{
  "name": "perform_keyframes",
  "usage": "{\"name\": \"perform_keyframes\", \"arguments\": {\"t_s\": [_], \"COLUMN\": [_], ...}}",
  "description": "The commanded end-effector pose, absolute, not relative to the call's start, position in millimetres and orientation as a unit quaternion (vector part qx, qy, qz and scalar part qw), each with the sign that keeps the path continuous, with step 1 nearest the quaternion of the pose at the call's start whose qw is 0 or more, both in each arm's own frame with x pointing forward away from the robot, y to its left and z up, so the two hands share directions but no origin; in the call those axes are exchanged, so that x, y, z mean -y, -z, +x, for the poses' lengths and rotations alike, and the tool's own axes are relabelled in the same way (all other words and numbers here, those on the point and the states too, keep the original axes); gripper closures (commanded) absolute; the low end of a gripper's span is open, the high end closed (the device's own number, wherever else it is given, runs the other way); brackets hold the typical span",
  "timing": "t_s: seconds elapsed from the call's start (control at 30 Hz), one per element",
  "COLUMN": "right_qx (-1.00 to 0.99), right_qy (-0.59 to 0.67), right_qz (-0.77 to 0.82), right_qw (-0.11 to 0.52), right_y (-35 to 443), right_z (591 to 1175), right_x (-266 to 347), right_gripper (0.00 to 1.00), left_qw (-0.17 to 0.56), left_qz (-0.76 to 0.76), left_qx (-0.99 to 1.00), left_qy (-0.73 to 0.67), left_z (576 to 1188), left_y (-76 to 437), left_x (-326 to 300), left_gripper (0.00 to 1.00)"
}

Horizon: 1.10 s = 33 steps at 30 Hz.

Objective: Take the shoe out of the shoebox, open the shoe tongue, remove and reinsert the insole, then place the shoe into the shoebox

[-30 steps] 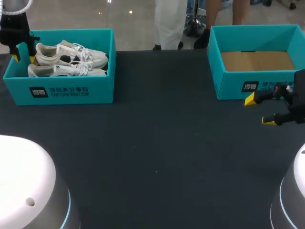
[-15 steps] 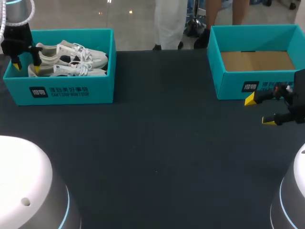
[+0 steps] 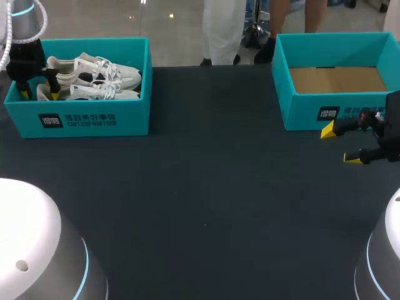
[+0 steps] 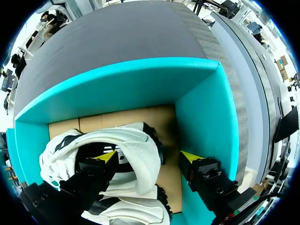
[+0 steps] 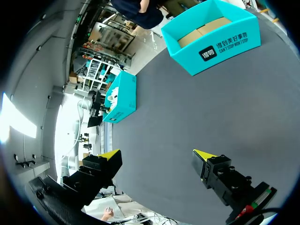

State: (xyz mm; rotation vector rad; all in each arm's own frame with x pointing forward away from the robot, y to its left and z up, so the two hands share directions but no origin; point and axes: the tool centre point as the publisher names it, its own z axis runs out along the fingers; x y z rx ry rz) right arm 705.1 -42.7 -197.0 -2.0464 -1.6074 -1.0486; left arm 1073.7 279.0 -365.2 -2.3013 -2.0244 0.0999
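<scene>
Your left gripper [image 4: 149,157] is hanging wide open, gripping nothing. One finger looks to be sitting inside the heel of the shoe [image 4: 136,150], the other in the gap by the wall of the box [image 4: 206,117]. I'd be pinching only that heel collar and lifting straight up, since the other shoe [image 3: 100,67] is lying right alongside. Your right gripper [image 3: 340,145] is hovering open and empty by the empty box [image 3: 300,112].

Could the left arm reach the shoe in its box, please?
Probably yes: the left claw is inside the lidless shoebox, fingers open astride the heel of one shoe, with nothing covering it.
</scene>
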Motion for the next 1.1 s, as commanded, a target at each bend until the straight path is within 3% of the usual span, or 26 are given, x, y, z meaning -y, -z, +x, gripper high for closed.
{"name": "perform_keyframes", "arguments": {"t_s": [0.03,0.27,0.37,0.53,0.73,0.87,0.97,1.1], "right_qx": [0.565,0.565,0.565,0.565,0.565,0.565,0.565,0.565], "right_qy": [0.368,0.368,0.368,0.368,0.368,0.368,0.368,0.368], "right_qz": [-0.720,-0.720,-0.720,-0.720,-0.720,-0.720,-0.720,-0.720], "right_qw": [0.166,0.166,0.166,0.166,0.166,0.166,0.166,0.166], "right_y": [197,197,197,197,197,197,197,197], "right_z": [704,704,704,704,704,704,704,704], "right_x": [42,42,42,42,42,42,42,42], "right_gripper": [0.00,0.00,0.00,0.00,0.00,0.00,0.00,0.00], "left_qw": [0.039,0.041,0.044,0.045,0.050,0.054,0.053,0.053], "left_qz": [-0.750,-0.749,-0.750,-0.749,-0.747,-0.747,-0.747,-0.749], "left_qx": [0.659,0.659,0.658,0.659,0.661,0.661,0.661,0.659], "left_qy": [-0.034,-0.042,-0.043,-0.044,-0.044,-0.040,-0.039,-0.035], "left_z": [1077,1073,1071,1069,1069,1069,1069,1068], "left_y": [373,378,380,381,382,383,381,378], "left_x": [-280,-280,-279,-280,-282,-282,-283,-283], "left_gripper": [0.16,0.19,0.30,0.34,0.53,0.56,0.71,0.73]}}
